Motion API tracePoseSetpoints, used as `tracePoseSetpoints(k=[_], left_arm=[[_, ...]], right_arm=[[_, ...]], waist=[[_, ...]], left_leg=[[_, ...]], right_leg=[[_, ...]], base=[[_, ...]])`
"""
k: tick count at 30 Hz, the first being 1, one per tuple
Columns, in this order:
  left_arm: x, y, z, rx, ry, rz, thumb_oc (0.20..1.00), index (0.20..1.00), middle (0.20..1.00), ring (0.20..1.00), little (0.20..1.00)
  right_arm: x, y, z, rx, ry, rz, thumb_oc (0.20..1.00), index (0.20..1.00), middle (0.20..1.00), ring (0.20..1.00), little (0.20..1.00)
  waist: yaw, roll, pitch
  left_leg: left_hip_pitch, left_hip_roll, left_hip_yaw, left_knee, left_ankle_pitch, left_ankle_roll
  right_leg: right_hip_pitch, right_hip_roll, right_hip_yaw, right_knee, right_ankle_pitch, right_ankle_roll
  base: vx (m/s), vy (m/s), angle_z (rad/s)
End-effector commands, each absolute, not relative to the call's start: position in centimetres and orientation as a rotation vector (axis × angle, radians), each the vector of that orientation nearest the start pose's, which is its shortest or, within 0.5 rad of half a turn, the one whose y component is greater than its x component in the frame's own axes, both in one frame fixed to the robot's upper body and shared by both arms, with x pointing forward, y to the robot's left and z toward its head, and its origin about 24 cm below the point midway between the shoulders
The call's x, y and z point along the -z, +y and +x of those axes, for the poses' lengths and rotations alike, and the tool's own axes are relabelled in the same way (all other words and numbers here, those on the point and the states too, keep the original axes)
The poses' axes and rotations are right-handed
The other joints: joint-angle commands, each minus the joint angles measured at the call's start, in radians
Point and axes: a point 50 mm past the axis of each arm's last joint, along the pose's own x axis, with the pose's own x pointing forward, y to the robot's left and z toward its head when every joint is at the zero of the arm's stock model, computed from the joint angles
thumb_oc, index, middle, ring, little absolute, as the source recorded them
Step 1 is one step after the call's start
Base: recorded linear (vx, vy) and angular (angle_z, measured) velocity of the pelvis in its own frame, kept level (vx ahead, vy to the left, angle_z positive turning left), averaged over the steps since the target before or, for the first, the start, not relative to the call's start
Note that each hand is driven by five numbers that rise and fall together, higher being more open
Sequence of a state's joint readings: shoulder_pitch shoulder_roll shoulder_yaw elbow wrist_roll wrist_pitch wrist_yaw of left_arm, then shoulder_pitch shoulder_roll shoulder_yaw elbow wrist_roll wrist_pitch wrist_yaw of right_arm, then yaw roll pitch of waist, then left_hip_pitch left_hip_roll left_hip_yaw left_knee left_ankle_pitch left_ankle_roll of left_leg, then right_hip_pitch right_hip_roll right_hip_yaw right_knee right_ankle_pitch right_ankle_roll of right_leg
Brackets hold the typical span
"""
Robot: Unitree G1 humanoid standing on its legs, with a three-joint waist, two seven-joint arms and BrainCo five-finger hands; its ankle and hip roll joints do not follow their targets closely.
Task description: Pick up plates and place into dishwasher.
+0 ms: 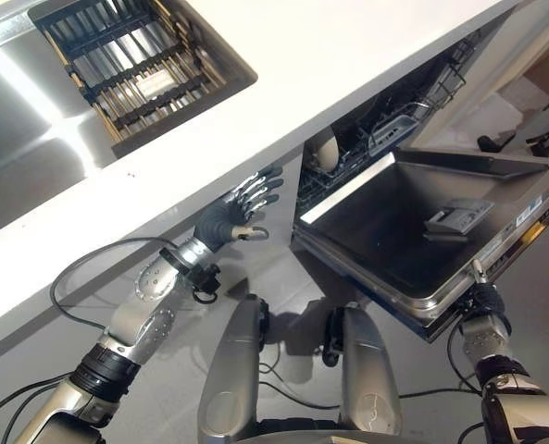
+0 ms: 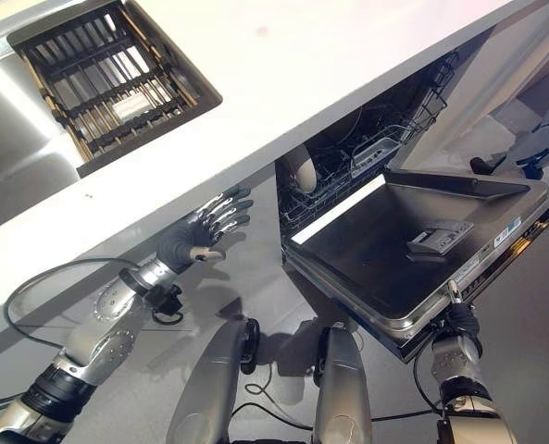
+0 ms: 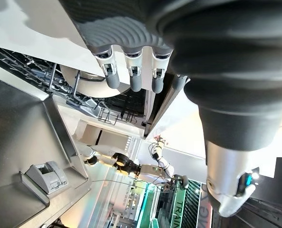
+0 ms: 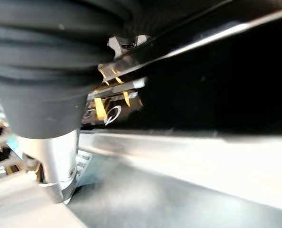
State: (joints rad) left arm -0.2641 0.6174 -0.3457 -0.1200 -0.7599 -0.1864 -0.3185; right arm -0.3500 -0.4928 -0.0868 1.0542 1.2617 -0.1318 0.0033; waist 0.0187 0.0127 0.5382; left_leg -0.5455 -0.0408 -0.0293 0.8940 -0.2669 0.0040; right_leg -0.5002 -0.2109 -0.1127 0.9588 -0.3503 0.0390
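you see the dishwasher (image 1: 385, 139) under the white counter (image 1: 283, 102), with its door (image 1: 413, 231) partly lowered, about halfway between shut and flat. on the inner side of the door sits the detergent box (image 1: 457, 217). inside, 1 white plate (image 1: 323, 153) stands on its edge in the wire rack (image 2: 348, 166), near the left side of the opening.

your left hand (image 1: 246, 208) is in the air just below the counter edge, to the left of the dishwasher; its fingers are spread and almost straight, and it holds nothing. your right hand (image 2: 459, 319) is at the front edge of the door, under it; the fingers are hidden there, so i cannot tell how they are.

on the counter, far left, a dark drying rack (image 1: 131, 65) sits in the sink (image 1: 24, 111).
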Motion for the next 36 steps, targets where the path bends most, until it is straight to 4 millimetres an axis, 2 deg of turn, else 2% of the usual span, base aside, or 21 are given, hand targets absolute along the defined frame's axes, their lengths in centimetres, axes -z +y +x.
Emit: tracePoseSetpoints(k=[1,2,5,6,11,14,16,19,25,30,32,36], left_arm=[[-17.6,11.3,26.1,0.912,-0.541,-0.16,1.0,1.0,1.0,1.0,1.0],[-17.5,11.5,26.1,0.909,-0.538,-0.156,1.0,1.0,1.0,1.0,1.0],[-17.4,12.2,26.2,0.908,-0.527,-0.153,1.0,1.0,1.0,1.0,1.0],[-17.4,12.3,26.2,0.91,-0.524,-0.152,1.0,1.0,1.0,1.0,1.0],[-17.6,12.7,26.2,0.947,-0.49,-0.103,1.0,1.0,1.0,1.0,1.0],[-17.6,12.8,26.2,0.981,-0.471,-0.079,1.0,1.0,1.0,1.0,1.0],[-17.6,12.8,26.2,1.01,-0.459,-0.068,1.0,1.0,1.0,1.0,1.0],[-17.8,12.7,26.2,1.047,-0.446,-0.056,1.0,1.0,1.0,1.0,1.0],[-17.9,12.6,26.3,1.088,-0.435,-0.039,1.0,1.0,1.0,1.0,1.0],[-17.4,12.2,26.4,1.124,-0.403,-0.017,1.0,1.0,1.0,1.0,1.0],[-16.9,12.0,26.2,1.147,-0.377,-0.008,1.0,1.0,1.0,1.0,1.0],[-15.0,11.7,26.4,1.135,-0.285,-0.008,1.0,1.0,1.0,1.0,1.0]], right_arm=[[-4.5,-23.6,33.9,-0.043,-0.03,0.916,1.0,1.0,1.0,1.0,1.0],[-6.0,-22.3,34.4,-0.133,-0.076,0.911,1.0,1.0,1.0,1.0,1.0],[-9.6,-20.3,35.3,-0.32,-0.195,0.878,1.0,1.0,1.0,1.0,1.0],[-10.5,-20.1,35.5,-0.346,-0.216,0.863,1.0,1.0,1.0,1.0,1.0],[-17.6,-19.3,36.5,-0.475,-0.406,0.805,1.0,1.0,1.0,1.0,1.0],[-19.4,-19.3,36.4,-0.488,-0.452,0.786,1.0,1.0,1.0,1.0,1.0],[-19.8,-19.5,36.5,-0.463,-0.449,0.763,1.0,1.0,1.0,1.0,1.0],[-19.6,-20.4,36.7,-0.421,-0.423,0.755,1.0,1.0,1.0,1.0,1.0],[-17.1,-22.3,36.6,-0.312,-0.343,0.743,1.0,1.0,1.0,1.0,1.0],[-14.0,-23.1,36.2,-0.217,-0.243,0.724,1.0,1.0,1.0,1.0,1.0],[-12.1,-23.2,35.8,-0.179,-0.184,0.717,1.0,1.0,1.0,1.0,1.0],[-8.2,-22.0,34.7,-0.123,-0.077,0.7,1.0,1.0,1.0,1.0,1.0]], waist=[[0.063,0.07,-0.03],[0.065,0.07,-0.033],[0.071,0.067,-0.045],[0.072,0.066,-0.048],[0.09,0.056,-0.069],[0.096,0.049,-0.081],[0.099,0.045,-0.091],[0.103,0.039,-0.1],[0.095,0.032,-0.107],[0.08,0.027,-0.115],[0.074,0.025,-0.121],[0.062,0.022,-0.138]], left_leg=[[0.088,-0.053,0.052,-0.01,-0.125,0.109],[0.092,-0.052,0.051,-0.016,-0.123,0.108],[0.096,-0.049,0.047,-0.02,-0.122,0.103],[0.096,-0.048,0.046,-0.018,-0.122,0.102],[0.109,-0.042,0.036,-0.016,-0.126,0.096],[0.119,-0.039,0.032,-0.022,-0.124,0.093],[0.13,-0.036,0.029,-0.03,-0.121,0.089],[0.149,-0.03,0.025,-0.046,-0.114,0.085],[0.165,-0.022,0.027,-0.055,-0.111,0.083],[0.174,-0.014,0.031,-0.074,-0.097,0.084],[0.192,-0.009,0.034,-0.104,-0.087,0.085],[0.234,0.001,0.039,-0.183,-0.056,0.082]], right_leg=[[0.044,0.03,-0.052,0.001,0.002,-0.111],[0.045,0.029,-0.054,0.001,0.002,-0.111],[0.046,0.022,-0.059,0.003,-0.001,-0.106],[0.047,0.02,-0.061,0.004,-0.002,-0.105],[0.066,0.011,-0.074,0.003,-0.005,-0.1],[0.083,0.01,-0.08,-0.008,-0.002,-0.097],[0.101,0.009,-0.086,-0.021,0.001,-0.096],[0.128,0.01,-0.094,-0.043,0.008,-0.096],[0.151,0.015,-0.098,-0.061,0.012,-0.099],[0.156,0.02,-0.095,-0.078,0.024,-0.102],[0.17,0.028,-0.091,-0.102,0.033,-0.101],[0.207,0.045,-0.083,-0.173,0.062,-0.094]], base=[[0.01,-0.01,-0.06],[0.01,-0.012,-0.17],[0.01,-0.026,-0.28],[0.02,-0.042,-0.29],[0.03,-0.048,-0.27],[0.04,-0.051,-0.19],[0.04,-0.047,-0.29],[0.04,-0.034,0.13],[0.0,-0.012,0.56],[-0.02,0.011,0.35],[-0.01,0.01,0.03],[-0.01,0.023,-0.08]])
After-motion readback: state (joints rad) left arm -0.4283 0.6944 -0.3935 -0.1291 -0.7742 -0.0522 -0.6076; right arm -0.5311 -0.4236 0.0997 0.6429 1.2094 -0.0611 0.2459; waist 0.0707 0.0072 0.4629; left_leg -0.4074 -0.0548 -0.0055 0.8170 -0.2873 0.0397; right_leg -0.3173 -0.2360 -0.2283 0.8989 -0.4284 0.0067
